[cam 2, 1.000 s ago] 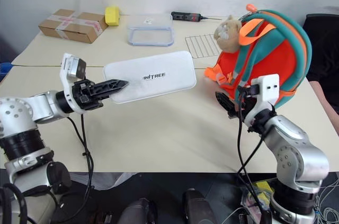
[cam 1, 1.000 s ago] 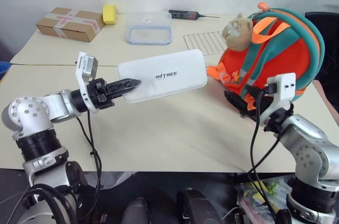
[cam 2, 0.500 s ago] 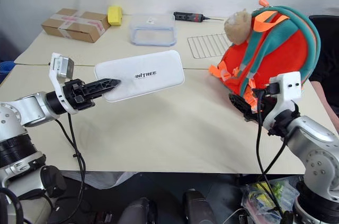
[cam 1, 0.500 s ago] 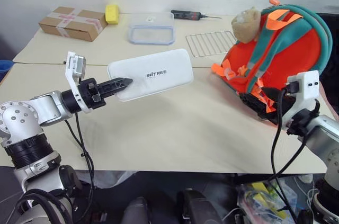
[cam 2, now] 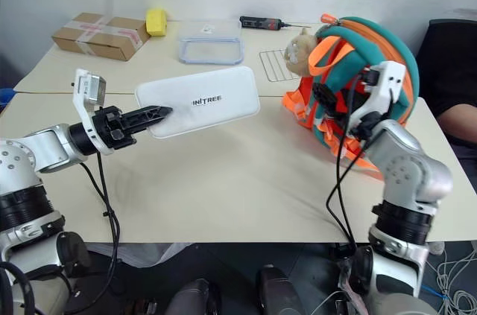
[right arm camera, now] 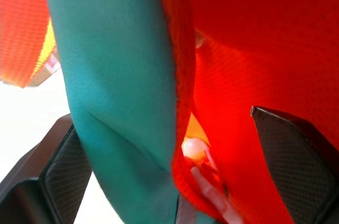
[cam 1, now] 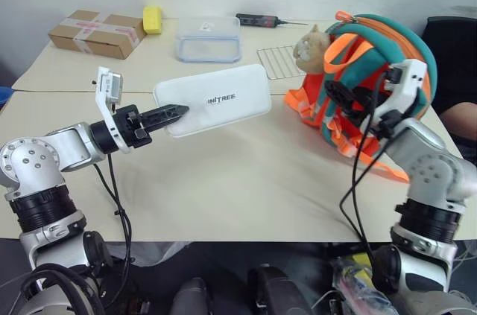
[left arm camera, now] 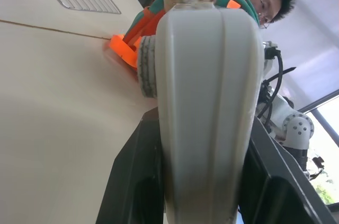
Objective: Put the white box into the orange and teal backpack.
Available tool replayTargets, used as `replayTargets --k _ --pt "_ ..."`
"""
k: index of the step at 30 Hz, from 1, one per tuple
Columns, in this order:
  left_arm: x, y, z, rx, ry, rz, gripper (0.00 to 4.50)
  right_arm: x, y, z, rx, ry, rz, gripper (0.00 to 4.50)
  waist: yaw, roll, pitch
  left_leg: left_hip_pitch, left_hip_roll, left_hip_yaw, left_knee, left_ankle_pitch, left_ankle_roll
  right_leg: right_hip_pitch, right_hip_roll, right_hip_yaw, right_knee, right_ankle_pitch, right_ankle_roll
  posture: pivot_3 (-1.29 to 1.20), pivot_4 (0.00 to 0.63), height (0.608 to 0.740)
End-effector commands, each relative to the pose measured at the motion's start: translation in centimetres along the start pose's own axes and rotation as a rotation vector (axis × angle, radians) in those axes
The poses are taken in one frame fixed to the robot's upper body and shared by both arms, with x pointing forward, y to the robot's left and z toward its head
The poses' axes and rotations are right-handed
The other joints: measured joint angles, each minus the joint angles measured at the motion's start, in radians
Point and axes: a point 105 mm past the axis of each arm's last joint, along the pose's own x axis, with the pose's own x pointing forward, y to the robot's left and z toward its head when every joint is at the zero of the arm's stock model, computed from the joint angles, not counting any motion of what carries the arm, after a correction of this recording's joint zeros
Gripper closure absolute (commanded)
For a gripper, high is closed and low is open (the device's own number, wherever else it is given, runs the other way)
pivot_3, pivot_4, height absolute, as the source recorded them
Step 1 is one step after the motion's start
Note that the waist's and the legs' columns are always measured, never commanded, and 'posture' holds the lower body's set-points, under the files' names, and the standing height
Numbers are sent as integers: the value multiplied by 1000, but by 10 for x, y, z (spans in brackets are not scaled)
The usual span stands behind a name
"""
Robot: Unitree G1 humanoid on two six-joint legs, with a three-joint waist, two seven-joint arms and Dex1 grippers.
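The white box (cam 1: 216, 99) hangs level above the table, and my left gripper (cam 1: 179, 112) is shut on its near-left end. In the left wrist view the white box (left arm camera: 206, 102) fills the gap between my two fingers (left arm camera: 132, 181). The orange and teal backpack (cam 1: 387, 43) stands upright at the right of the table, a tan plush animal (cam 1: 307, 47) on its left side. My right gripper (cam 1: 344, 93) is open against the backpack's strap side. In the right wrist view a teal strap (right arm camera: 116, 102) and orange fabric (right arm camera: 254, 49) lie between its wide-spread fingers (right arm camera: 296, 150).
At the back of the table are a taped cardboard box (cam 1: 97, 32), a yellow block (cam 1: 153, 18), a clear lidded container (cam 1: 209, 38), a black tool (cam 1: 261, 20) and a wire rack (cam 1: 277, 58). A person's arm (cam 1: 458, 118) shows at the right edge.
My right gripper has risen and moved forward, from low by the backpack's base up onto its straps. The backpack now stands a little closer to the wire rack. The left gripper keeps its hold on the box.
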Motion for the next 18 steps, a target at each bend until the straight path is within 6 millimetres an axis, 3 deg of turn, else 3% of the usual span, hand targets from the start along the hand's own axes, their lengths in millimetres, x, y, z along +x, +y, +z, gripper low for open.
replayTargets --k 1,9,14,18 --pt "-5 -10 14 67 -47 -16 3256 10 7 -3 -21 -4 24 0 -6 0 0 0 0 0 0 0 0 0 0 0 0 0 0 0 150 740" --pt "-13 -7 9 72 -58 16 3256 -3 27 -1 -123 7 142 0 -11 0 0 0 0 0 -1 0 0 0 0 0 0 0 0 0 150 740" --pt "-14 -5 10 75 -71 27 3256 9 28 -12 -200 2 20 0 -13 0 0 -1 0 0 -1 0 0 0 0 0 0 0 0 0 150 740" --pt "-13 -6 11 86 -68 28 3256 15 41 -24 -285 -14 -14 0 -14 0 0 0 0 0 -1 0 0 -1 0 0 0 0 0 0 150 740"
